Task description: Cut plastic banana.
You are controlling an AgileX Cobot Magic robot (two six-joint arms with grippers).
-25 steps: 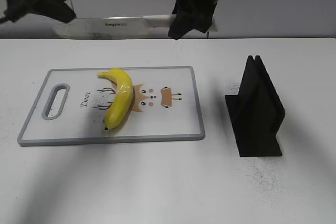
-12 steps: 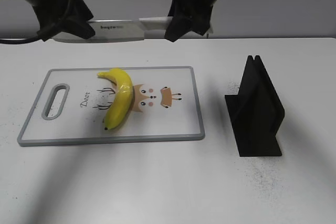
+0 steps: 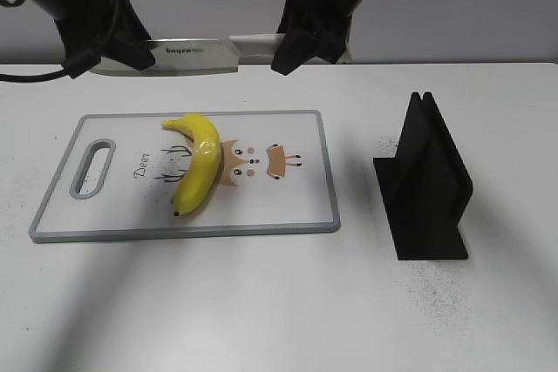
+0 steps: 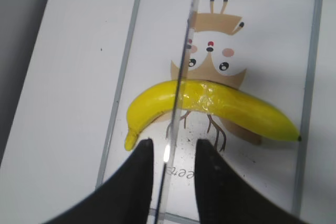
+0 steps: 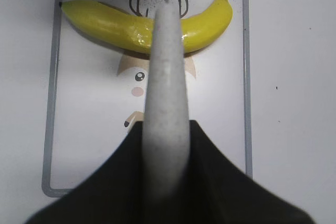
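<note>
The yellow plastic banana lies whole on the white cutting board; it also shows in the left wrist view and the right wrist view. My right gripper is shut on the knife's white handle. It holds the knife level, high above the board's far edge. The blade points left, and in the left wrist view it crosses over the banana. My left gripper is open, with a finger on each side of the blade's tip and a gap on both sides.
A black knife stand stands on the white table to the right of the board. The board has a grey rim and a handle slot at its left end.
My left arm has swung in from the upper left and its fingers now straddle the blade's tip. The knife has come down slightly. The banana has not moved.
</note>
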